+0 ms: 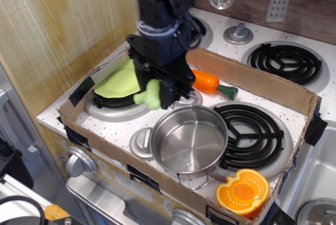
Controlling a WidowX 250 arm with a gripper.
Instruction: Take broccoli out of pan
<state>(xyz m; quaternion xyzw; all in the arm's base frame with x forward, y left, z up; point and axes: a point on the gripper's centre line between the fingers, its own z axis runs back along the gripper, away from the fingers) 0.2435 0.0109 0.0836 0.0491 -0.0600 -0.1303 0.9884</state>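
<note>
Clamped in my black claw (160,89), the small pale-green lumpy toy broccoli (148,94) hangs in the air, clear of the round shiny stainless-steel pan (189,140) and just beyond its far-left rim. Nothing lies inside that pan, which sits near the stovetop's front edge inside the low brown cardboard box (273,87). Behind me, toward the left edge, the flat lime-green leaf-shaped piece (119,79) rests on a burner. An orange toy carrot (207,83) lies just to my right.
</note>
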